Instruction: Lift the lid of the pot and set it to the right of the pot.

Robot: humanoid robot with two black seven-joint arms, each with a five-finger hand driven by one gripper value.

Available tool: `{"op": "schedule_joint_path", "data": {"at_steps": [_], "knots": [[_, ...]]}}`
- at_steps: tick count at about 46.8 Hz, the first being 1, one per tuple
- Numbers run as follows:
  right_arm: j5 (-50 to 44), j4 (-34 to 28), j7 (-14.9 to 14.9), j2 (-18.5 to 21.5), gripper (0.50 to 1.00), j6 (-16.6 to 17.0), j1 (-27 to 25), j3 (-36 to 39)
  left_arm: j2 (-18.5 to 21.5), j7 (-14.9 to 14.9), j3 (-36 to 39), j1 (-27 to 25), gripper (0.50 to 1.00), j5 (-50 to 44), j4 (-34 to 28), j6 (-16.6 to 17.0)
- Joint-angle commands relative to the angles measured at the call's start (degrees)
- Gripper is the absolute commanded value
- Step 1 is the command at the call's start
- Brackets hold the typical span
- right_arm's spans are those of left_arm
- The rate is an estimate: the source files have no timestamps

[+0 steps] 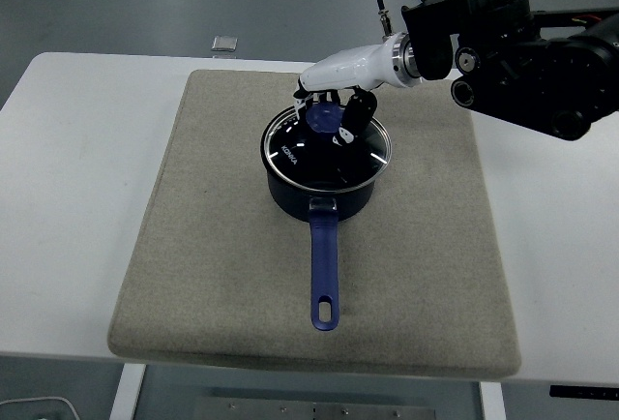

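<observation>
Landmark: a dark blue pot (324, 188) stands near the middle of a grey mat (222, 246) on the white table (77, 149).
Left of the pot: bare mat, then bare table; no left arm is in sight.
Far behind the pot, to its left: a small grey object (224, 45) lies at the table's far edge, too small to identify.
Pot handle: a long blue handle (324, 270) points from the pot toward the table's near edge.
Pot lid: the glass lid (324, 154) covers the pot and looks slightly tilted, its right rim a little raised; its blue knob (326, 120) is at the top.
Right hand: the right hand (334, 110) reaches in from the pot's right, fingers curled around the knob and gripping it.
Right of the pot: open mat, where the lid should go.
Step, as I judge it: the lift is just starting.
Risk: the fingers hold only a small rounded knob, so a tilting lid could slip out and drop back.
Risk: a dragging rim could catch the pot's edge and shove or tip the pot.
</observation>
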Motion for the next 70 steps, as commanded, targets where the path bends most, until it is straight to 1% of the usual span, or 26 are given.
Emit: {"op": "schedule_joint_path", "data": {"at_steps": [1,3,6,10,12,14,17,25,41,55,64,67,69,70], "knots": [[0.05,0.09,0.10,0.03,0.582,0.00,-0.08,0.00,0.00,0.00,-0.02,0.00,1.000,-0.01,0.00,-0.01],[0.05,0.09,0.19,0.03,0.615,-0.09,-0.08,0.00,0.00,0.00,0.06,0.00,1.000,-0.01,0.00,-0.01],[0.23,0.09,0.19,0.03,0.692,-0.09,-0.08,0.00,0.00,0.00,-0.02,0.00,1.000,-0.01,0.00,-0.01],[0.32,0.09,0.19,0.03,0.725,-0.09,-0.08,0.00,0.00,0.00,-0.02,0.00,1.000,-0.01,0.00,-0.01],[0.32,0.09,0.19,0.03,0.754,0.00,-0.08,0.00,0.00,0.00,-0.02,0.00,1.000,-0.01,0.00,-0.01],[0.32,0.18,0.19,0.03,0.760,0.17,-0.08,0.00,0.00,0.00,-0.02,0.00,1.000,-0.01,0.00,-0.01],[0.32,0.18,0.19,0.03,0.786,0.35,-0.08,0.00,0.00,0.00,0.06,0.00,1.000,-0.01,0.00,-0.01],[0.23,0.18,0.19,-0.15,0.815,0.61,-0.08,-0.08,0.00,0.00,-0.02,0.00,1.000,-0.01,0.00,-0.01],[-0.21,0.18,0.19,-0.24,0.813,0.52,-0.17,-0.08,0.00,0.00,0.06,0.00,1.000,-0.01,0.00,-0.01],[-0.38,-0.08,0.28,-0.15,0.776,0.09,-0.26,-0.88,0.00,0.00,-0.02,0.00,1.000,-0.01,0.00,-0.01],[-0.47,-0.17,0.28,-0.24,0.768,0.00,-0.35,-0.88,0.00,0.00,0.06,0.00,1.000,-0.01,0.00,-0.01],[-0.47,-0.26,0.28,-0.24,0.752,0.00,-0.35,-0.88,0.00,0.00,0.06,0.00,1.000,-0.01,0.00,-0.01],[-0.47,-0.26,0.28,-0.24,0.727,0.00,-0.35,-0.96,0.00,0.00,-0.02,0.00,1.000,-0.01,0.00,-0.01],[-0.47,-0.35,0.28,-0.24,0.723,0.00,-0.35,-0.96,0.00,0.00,-0.02,0.00,1.000,-0.01,0.00,-0.01]]}}
